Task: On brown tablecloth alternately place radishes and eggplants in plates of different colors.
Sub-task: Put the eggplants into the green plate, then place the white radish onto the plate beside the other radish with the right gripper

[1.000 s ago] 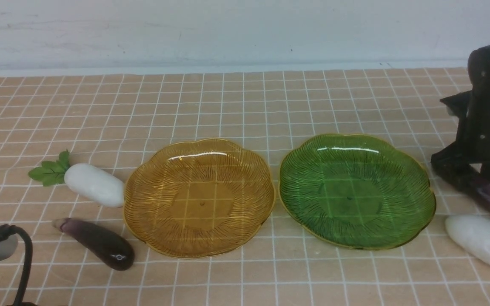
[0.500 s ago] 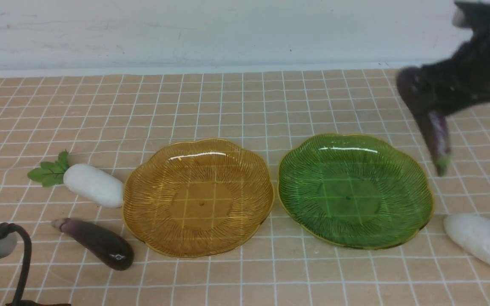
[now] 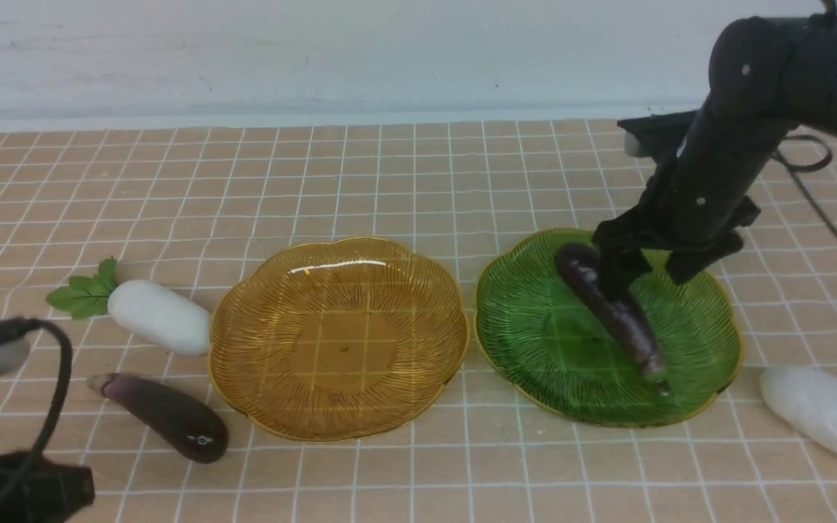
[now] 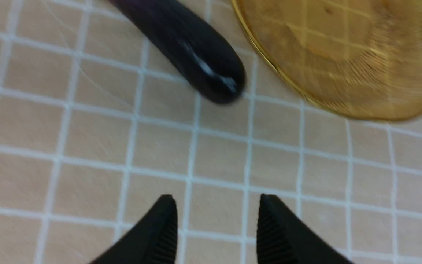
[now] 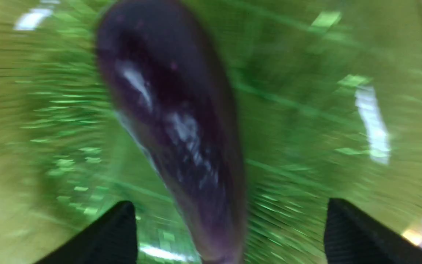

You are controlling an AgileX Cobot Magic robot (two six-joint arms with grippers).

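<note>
The step in hand looks like the drop of an eggplant (image 3: pixel 611 312) into the green plate (image 3: pixel 506 290), right of centre in the front view. The right fingers (image 5: pixel 357 238) stand wide apart just above that plate. The eggplant runs between them and, as far as the blurred wrist view shows, touches neither. It lies slantwise across the plate's middle, thick end toward the fingers and thin stem end near the lower rim; whether it has fully settled cannot be told.

To do this well, the right arm should rise straight up with the fingers kept wide. A sideways pull could brush the glossy eggplant and roll it over the shallow ribbed rim.

The green plate holds only that eggplant. The amber plate (image 3: pixel 280 305), centre of the frame, holds nothing. A radish (image 3: pixel 160 316) touches or nearly touches the amber plate's left rim, leaves pointing away. A second eggplant (image 3: pixel 164 414) lies just below it on the brown tablecloth (image 3: pixel 389 181). Another radish (image 3: pixel 825 414) lies at the lower right edge, beside the green plate.

The left fingers (image 4: pixel 152 234) are part-way apart and grip nothing. They hover over bare cloth near the rounded end of the second eggplant.
</note>
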